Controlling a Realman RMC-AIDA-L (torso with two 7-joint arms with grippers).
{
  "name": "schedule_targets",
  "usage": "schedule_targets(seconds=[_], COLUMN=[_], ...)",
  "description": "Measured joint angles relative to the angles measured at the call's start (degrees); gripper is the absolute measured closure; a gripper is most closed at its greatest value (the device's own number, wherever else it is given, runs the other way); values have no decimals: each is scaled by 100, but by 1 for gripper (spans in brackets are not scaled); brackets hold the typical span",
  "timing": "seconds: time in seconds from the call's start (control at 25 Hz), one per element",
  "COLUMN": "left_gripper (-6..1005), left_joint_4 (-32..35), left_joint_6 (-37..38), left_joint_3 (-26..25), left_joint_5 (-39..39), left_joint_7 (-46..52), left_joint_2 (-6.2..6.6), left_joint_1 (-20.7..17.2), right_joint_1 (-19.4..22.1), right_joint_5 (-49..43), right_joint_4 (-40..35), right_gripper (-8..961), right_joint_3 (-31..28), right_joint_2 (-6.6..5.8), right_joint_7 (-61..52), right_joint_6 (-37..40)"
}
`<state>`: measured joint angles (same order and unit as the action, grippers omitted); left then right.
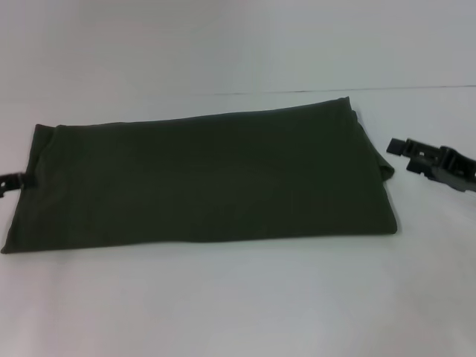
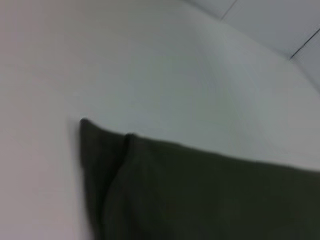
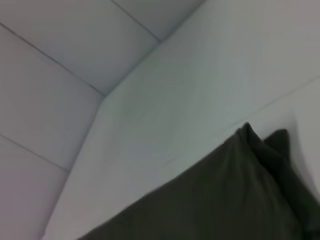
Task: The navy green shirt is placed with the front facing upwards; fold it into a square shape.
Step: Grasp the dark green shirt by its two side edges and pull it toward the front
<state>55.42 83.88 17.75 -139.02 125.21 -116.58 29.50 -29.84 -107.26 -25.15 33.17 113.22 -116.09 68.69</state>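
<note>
The navy green shirt (image 1: 201, 178) lies on the white table (image 1: 238, 305) as a long folded band with plain green fabric facing up; no lettering or collar shows. My left gripper (image 1: 10, 183) sits at the band's left end, a little above the cloth and mostly cut off by the frame edge. My right gripper (image 1: 408, 156) hovers just off the band's right end, open and empty. A layered corner of the shirt (image 2: 200, 195) shows in the lower part of the left wrist view. The right wrist view shows the other end of the shirt (image 3: 225, 200), also layered.
White tabletop surrounds the shirt on all sides, with a wide strip toward the front. A pale wall (image 1: 223, 44) rises behind the table's far edge. Nothing else lies on the surface.
</note>
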Motion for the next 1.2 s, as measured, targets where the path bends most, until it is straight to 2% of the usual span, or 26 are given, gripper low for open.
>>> schedule_targets(seconds=[0.04,0.2,0.48,0.76,1.2], left_gripper=[140,144,145,148,149], left_joint_4=[17,-45,-175,-308,-514], left_joint_6=[17,41,-397,-752,-869], left_joint_3=[-11,165,490,595,734], left_joint_5=[-225,-829,-981,-1098,-1332], left_joint_7=[-11,-246,-289,-294,101], left_joint_2=[24,61,18,1,17], left_joint_1=[47,218,245,244,360], right_joint_1=[12,34,63,53,17], right_joint_5=[-31,-48,-50,-50,-50], right_joint_4=[-2,-3,-7,-8,-7], right_gripper=[54,54,53,53,54], right_joint_3=[2,10,20,23,34], right_joint_2=[3,25,40,50,52], right_joint_7=[-4,21,34,38,29], right_joint_6=[14,81,120,102,81])
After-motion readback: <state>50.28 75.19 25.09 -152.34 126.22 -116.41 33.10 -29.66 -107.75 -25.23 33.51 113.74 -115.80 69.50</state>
